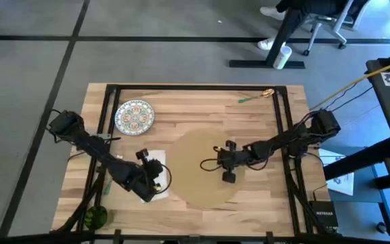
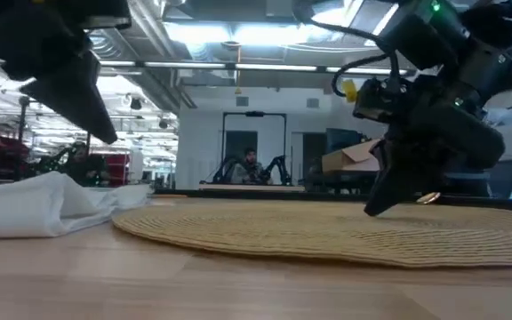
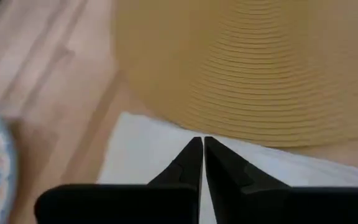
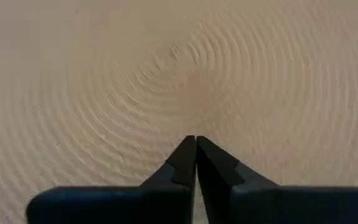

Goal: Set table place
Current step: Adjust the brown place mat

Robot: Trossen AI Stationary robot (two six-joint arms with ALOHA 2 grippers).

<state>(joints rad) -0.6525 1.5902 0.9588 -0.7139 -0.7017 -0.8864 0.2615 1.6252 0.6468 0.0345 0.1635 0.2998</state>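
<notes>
- The table carries a large round tan placemat, lying flat a little right of the middle, toward the near edge.
- Nothing lies on the placemat; its woven rings show bare in the right wrist view and in the low view.
- The right gripper hangs over the placemat's middle, its fingers pressed together with nothing between them.
- The left gripper is above a white napkin just left of the placemat; its fingers are closed tip to tip and hold nothing.
- In the left wrist view the napkin touches or slightly overlaps the placemat's edge.
- A small patterned plate sits on bare wood toward the far left of the table, well apart from the placemat, with nothing on it.
- A green-handled utensil lies near the far right corner.
- A green round thing sits at the near left corner; what it is cannot be told.
</notes>
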